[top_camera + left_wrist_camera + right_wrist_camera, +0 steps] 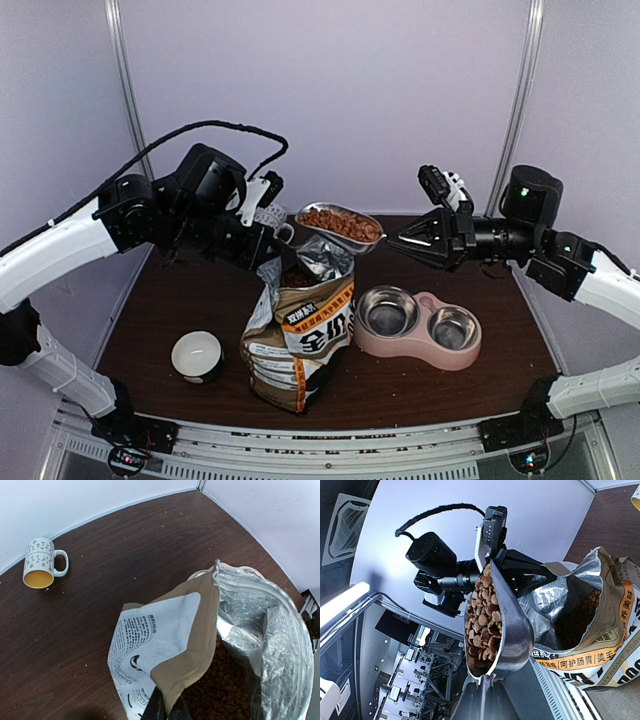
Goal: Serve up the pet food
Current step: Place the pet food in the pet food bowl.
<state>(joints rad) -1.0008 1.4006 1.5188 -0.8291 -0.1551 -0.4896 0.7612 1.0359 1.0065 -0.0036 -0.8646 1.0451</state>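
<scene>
Nearest us, a white bowl (197,355) stands left of the printed bag (300,340), which sits upright and open on the tabletop (150,320). A pink double bowl (418,327) lies just right of the bag. Our left fingers (156,711) are clamped on the bag's rim. Our right fingers (467,705) grip the handle of a steel scoop (345,235) heaped with pet food (338,220), held above the bag's mouth on its far side. More of it lies inside the bag.

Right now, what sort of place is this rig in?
Likely a robot lab test booth: plain panel walls on metal posts, a metal rail along the table edge, and racks of equipment beyond in the right wrist view.
</scene>
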